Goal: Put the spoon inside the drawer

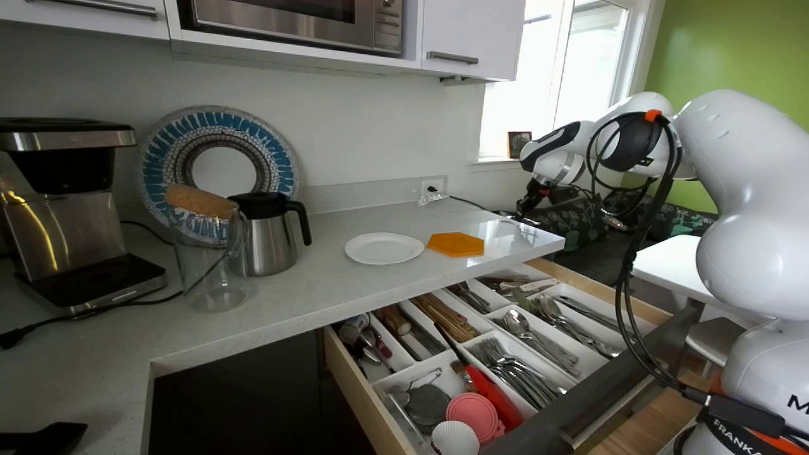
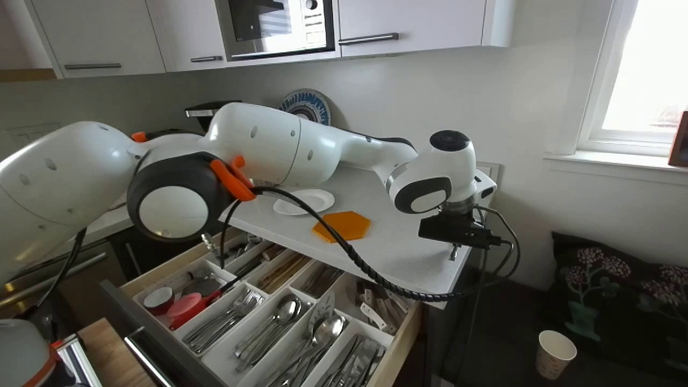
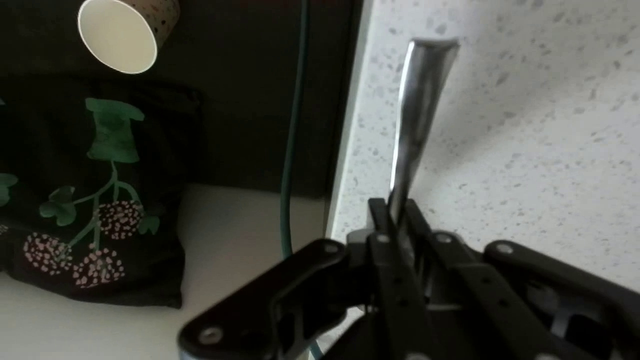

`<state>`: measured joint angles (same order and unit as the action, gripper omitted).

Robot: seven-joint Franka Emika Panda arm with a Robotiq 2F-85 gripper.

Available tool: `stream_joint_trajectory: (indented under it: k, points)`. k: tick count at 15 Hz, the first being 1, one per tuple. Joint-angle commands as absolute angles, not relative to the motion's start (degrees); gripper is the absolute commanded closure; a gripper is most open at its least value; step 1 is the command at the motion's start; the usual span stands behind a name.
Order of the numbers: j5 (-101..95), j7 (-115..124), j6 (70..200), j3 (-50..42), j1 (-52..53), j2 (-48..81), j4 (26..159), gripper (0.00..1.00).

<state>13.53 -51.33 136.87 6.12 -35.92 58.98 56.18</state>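
Note:
In the wrist view my gripper (image 3: 395,212) is shut on a shiny metal spoon (image 3: 424,85); its flat handle end sticks out past the fingertips, and the bowl is hidden. It is held above the speckled counter near its edge. In both exterior views the gripper (image 1: 523,208) (image 2: 456,248) points down by the counter's far end; the spoon's metal end shows below it in the second. The drawer (image 1: 360,392) (image 2: 411,330) is pulled open below the counter. Its white-lined compartments hold forks, spoons, knives, chopsticks and utensils. The gripper is outside the drawer, higher up and beyond its far end.
A white plate (image 1: 384,248) and an orange hexagonal mat (image 1: 456,244) lie on the counter (image 1: 328,297). A steel jug (image 1: 272,237), a glass pitcher (image 1: 215,272) and a coffee maker (image 1: 69,215) stand further along. A paper cup (image 2: 554,355) is beyond the counter's end. Wall cabinets hang above.

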Motion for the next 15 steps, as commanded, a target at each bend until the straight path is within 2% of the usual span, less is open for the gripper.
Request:
stream_joint_trajectory:
  k: [1, 9, 15]
  points:
    - [17.15, -60.09, 147.38, 10.40, -38.97, 52.42, 70.01, 0.98]
    - [28.32, -69.55, 170.89, 20.75, -46.18, 45.36, 91.74, 0.98]
    - [36.80, -72.69, 188.16, 32.41, -55.28, 37.84, 109.13, 0.98]
